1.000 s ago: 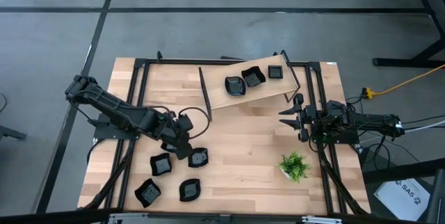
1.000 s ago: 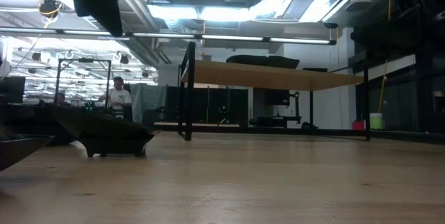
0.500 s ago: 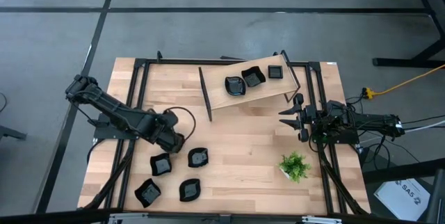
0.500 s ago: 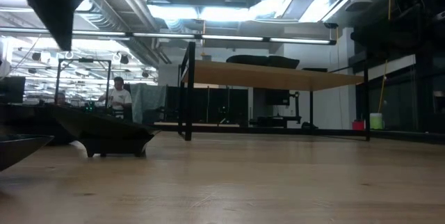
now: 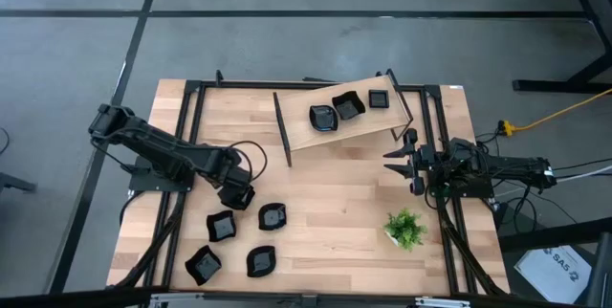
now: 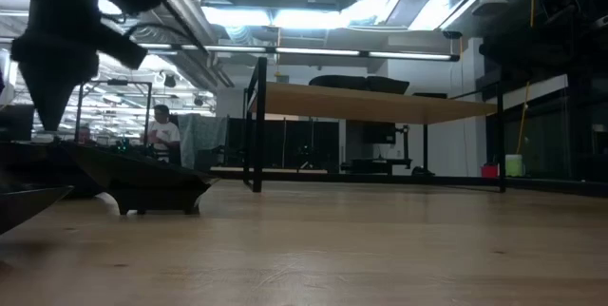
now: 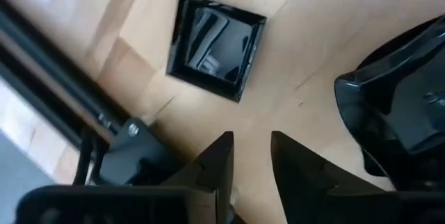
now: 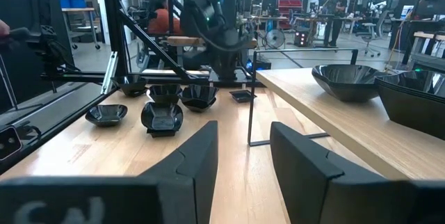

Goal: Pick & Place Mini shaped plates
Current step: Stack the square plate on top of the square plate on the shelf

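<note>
Several glossy black mini plates lie on the wooden table near its front left: a square one (image 5: 222,226) (image 7: 215,46), a rounder one (image 5: 273,216) (image 7: 403,113), and two nearer the front edge (image 5: 203,264) (image 5: 260,261). Three more (image 5: 323,117) (image 5: 348,107) (image 5: 380,99) rest on a raised wooden shelf (image 5: 306,138) at the back. My left gripper (image 5: 237,193) (image 7: 250,151) points down above bare table between the square and the rounder plate, open, holding nothing. My right gripper (image 5: 397,160) (image 8: 243,147) waits level at the right, open.
A small green potted plant (image 5: 405,228) stands at the front right. Black metal frame rails (image 5: 187,117) run along the table's left and right sides. The shelf's thin black legs (image 5: 282,131) stand mid-table. Bare wood lies between the plates and the plant.
My left gripper has moved toward the table's left edge and down, tipping from a slant to point nearly straight down over the table. The plates on the table and shelf have stayed where they were.
</note>
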